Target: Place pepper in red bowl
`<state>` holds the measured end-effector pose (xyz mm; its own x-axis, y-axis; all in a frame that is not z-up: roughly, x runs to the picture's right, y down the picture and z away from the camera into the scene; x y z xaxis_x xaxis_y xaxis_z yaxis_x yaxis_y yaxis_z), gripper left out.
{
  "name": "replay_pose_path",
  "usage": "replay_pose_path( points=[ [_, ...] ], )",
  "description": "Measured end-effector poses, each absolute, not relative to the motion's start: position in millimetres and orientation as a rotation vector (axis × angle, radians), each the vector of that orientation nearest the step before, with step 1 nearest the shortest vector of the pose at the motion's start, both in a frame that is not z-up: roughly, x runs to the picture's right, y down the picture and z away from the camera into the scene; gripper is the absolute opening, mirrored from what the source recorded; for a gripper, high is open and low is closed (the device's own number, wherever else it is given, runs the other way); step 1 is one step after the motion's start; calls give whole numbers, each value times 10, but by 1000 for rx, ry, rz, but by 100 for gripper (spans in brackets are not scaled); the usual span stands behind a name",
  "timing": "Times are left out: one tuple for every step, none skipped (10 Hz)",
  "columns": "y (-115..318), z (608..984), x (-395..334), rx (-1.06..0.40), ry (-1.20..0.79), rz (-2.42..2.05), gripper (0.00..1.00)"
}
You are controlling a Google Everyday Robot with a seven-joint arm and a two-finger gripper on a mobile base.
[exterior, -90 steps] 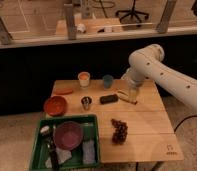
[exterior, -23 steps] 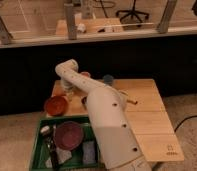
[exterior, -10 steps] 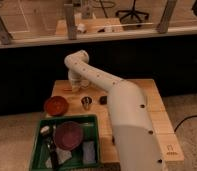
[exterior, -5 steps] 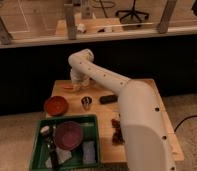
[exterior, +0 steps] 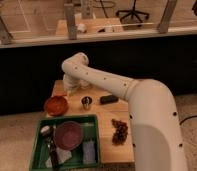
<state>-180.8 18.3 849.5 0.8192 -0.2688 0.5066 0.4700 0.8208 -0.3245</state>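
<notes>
The red bowl (exterior: pixel 56 105) sits at the left edge of the wooden table (exterior: pixel 104 117), and I see nothing in it. My white arm reaches in from the lower right, bends at an elbow (exterior: pixel 75 65) above the table's back left, and points down. The gripper (exterior: pixel 69 88) hangs just behind and to the right of the red bowl, close over the table. The pepper shows at the gripper's fingers, just behind the bowl.
A small metal cup (exterior: pixel 86 102) stands right of the red bowl, with a black object (exterior: pixel 108 99) beyond it. A bunch of dark grapes (exterior: pixel 119 131) lies at the front. A green tray (exterior: pixel 94 122) in front holds a maroon bowl (exterior: pixel 68 135) and other items.
The arm's end has come down and shifted left toward the red bowl. It now stands over the table's back left corner.
</notes>
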Motion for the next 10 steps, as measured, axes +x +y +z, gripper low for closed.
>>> replay_pose_path(
  points=[
    [202, 8448, -1925, -456, -484, -439, 7],
    [218, 8406, -2065, -455, -508, -467, 7],
    [245, 8370, -2183, -455, -525, -496, 7],
    [270, 8356, -2222, -456, -530, -517, 9],
    [308, 8343, -2287, -460, -532, -541, 14],
    [371, 8342, -2374, -466, -533, -567, 25],
    [410, 8340, -2389, -471, -534, -580, 35],
    [433, 8363, -2357, -473, -526, -594, 47],
    [463, 8356, -2387, -476, -530, -607, 55],
    [491, 8353, -2406, -478, -533, -621, 65]
  ],
)
